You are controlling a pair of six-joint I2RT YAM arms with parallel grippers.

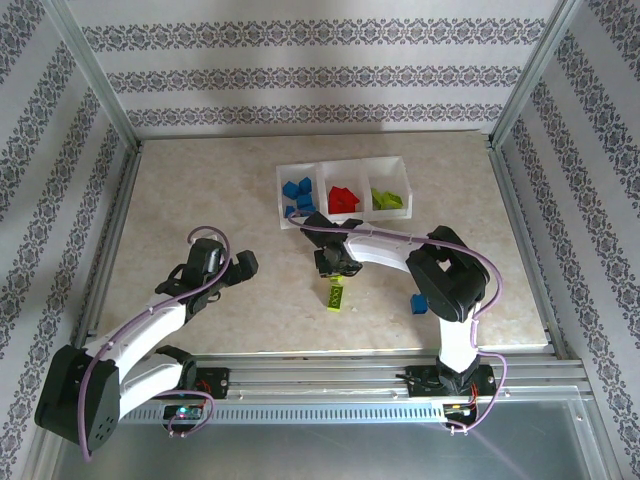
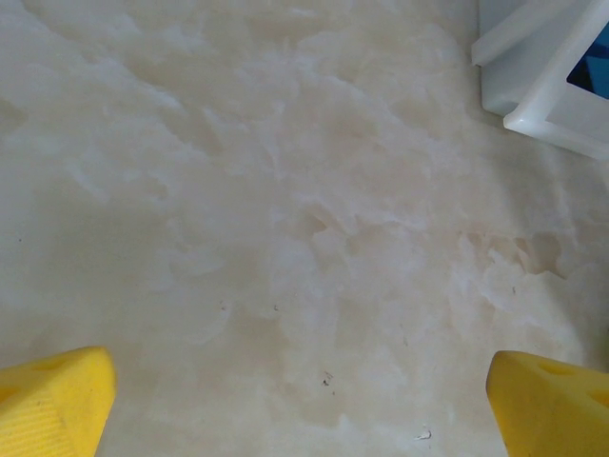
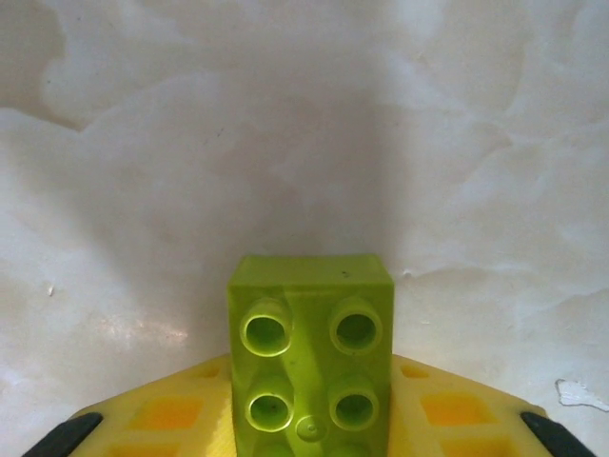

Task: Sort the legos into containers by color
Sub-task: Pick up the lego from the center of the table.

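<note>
Tray (image 1: pixel 345 163) sits far centre in top view. Right gripper (image 1: pixel 336 281) is near of tray, clamped on green brick (image 1: pixel 335 297); blue brick (image 1: pixel 419 303) lies on table (image 1: pixel 220 180) by right arm. Left wrist view: left gripper (image 2: pixel 300 405) spread wide over table, tray corner far right. Right wrist view: green brick between yellow fingers (image 3: pixel 166 414), studs facing cam.

Pale marbled table (image 1: pixel 200 190), with the white three-bin tray (image 1: pixel 345 170) sitting on it near the far edge. On the tray's near side is a lime brick (image 1: pixel 335 296), on the surface or just off it, can't tell. Nearer still and right of the tray, a blue brick (image 1: pixel 419 303) lies almost fully in view.
</note>
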